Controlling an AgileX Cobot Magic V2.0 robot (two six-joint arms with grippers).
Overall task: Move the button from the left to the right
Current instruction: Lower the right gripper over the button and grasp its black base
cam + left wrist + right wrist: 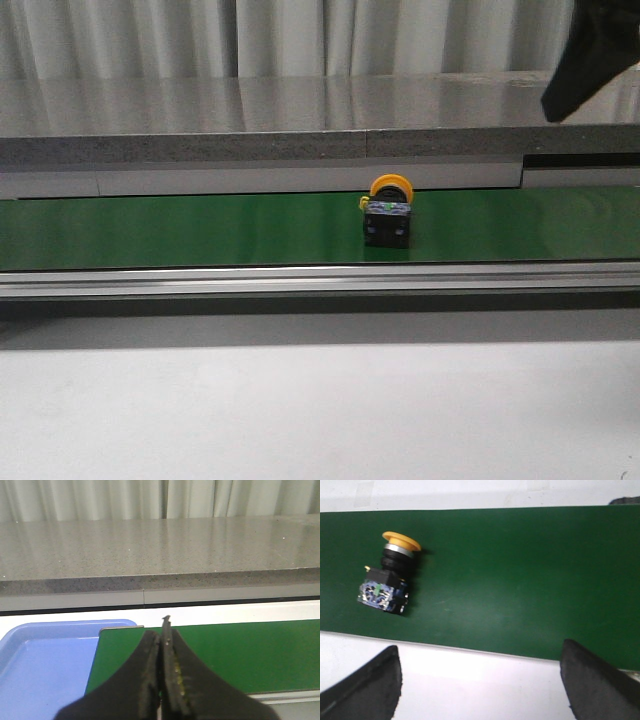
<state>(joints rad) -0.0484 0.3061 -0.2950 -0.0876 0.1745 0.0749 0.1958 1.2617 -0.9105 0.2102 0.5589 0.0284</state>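
The button lies on the green belt, right of the middle in the front view, black body toward me and yellow-orange cap behind. In the right wrist view the button lies on its side on the belt, yellow cap away from the body. My right gripper is open and empty, high above the belt's edge, apart from the button; a dark part of that arm shows at the front view's top right. My left gripper is shut and empty over the belt's left end.
A blue tray sits just past the belt's left end. A grey stone-like ledge runs behind the belt and a metal rail along its front. A white tabletop lies in front.
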